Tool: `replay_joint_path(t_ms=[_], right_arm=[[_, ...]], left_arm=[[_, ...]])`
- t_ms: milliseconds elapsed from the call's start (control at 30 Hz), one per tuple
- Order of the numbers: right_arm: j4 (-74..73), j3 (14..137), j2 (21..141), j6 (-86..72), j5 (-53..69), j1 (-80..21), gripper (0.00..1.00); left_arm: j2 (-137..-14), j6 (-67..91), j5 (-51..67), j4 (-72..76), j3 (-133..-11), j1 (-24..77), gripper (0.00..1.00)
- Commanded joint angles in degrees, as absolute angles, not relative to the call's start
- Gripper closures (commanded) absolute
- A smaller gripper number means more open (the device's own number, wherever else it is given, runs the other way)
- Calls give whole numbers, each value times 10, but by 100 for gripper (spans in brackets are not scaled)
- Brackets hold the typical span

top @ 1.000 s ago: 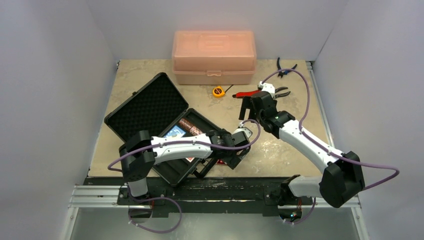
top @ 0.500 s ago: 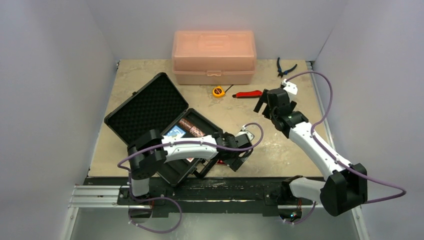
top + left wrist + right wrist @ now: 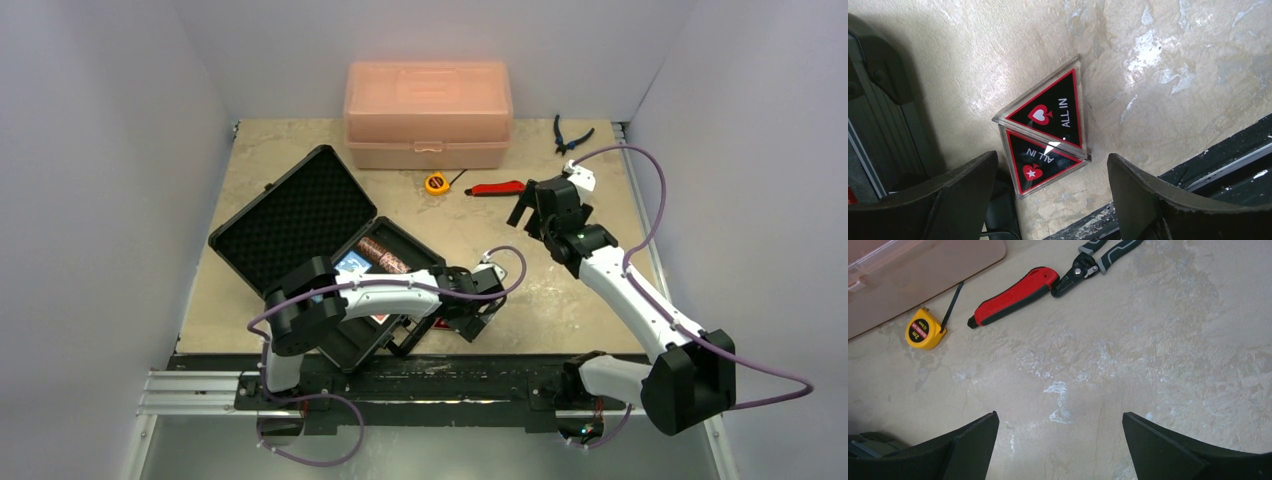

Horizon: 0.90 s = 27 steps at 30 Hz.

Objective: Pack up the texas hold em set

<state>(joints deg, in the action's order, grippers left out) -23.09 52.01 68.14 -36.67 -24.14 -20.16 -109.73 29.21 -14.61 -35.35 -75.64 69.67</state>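
The black case (image 3: 300, 235) lies open at the left, its egg-crate foam lid (image 3: 290, 210) tilted back. A chip stack (image 3: 385, 255) and a blue card deck (image 3: 350, 265) lie in its base. Two black-red "ALL IN" triangles (image 3: 1050, 112) (image 3: 1040, 161) lie side by side on the table, just right of the case (image 3: 878, 125). My left gripper (image 3: 1053, 200) is open and empty, hovering above the nearer triangle; it shows in the top view too (image 3: 430, 328). My right gripper (image 3: 1060, 450) is open and empty over bare table, also seen from above (image 3: 522, 208). Dice are not visible.
A translucent orange box (image 3: 428, 112) stands at the back. A yellow tape measure (image 3: 924, 330), a red utility knife (image 3: 1013, 296) and grey-handled pliers (image 3: 1098, 260) lie ahead of my right gripper. Blue-handled pliers (image 3: 570, 135) lie at the back right. The table's front rail (image 3: 1198, 165) runs just beside the triangles.
My right gripper has moved right, away from the red knife, then held still. My left arm's elbow has shifted right while its gripper stays over the triangles.
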Motion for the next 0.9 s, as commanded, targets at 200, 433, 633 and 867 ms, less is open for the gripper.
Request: replay_joint_path(t_ms=[200, 433, 633, 867], right_arm=[[-215, 515, 680, -367, -228, -198, 1], [-214, 515, 680, -366, -227, -197, 1], [-212, 514, 682, -366, -226, -198, 1], [-212, 514, 684, -365, -222, -197, 1]], left_arm=[[-1111, 312, -127, -334, -750, 684, 24], [-1117, 321, -121, -340, -750, 682, 27], [-1118, 327, -120, -341, -744, 682, 32], [-1110, 334, -121, -354, -737, 683, 27]])
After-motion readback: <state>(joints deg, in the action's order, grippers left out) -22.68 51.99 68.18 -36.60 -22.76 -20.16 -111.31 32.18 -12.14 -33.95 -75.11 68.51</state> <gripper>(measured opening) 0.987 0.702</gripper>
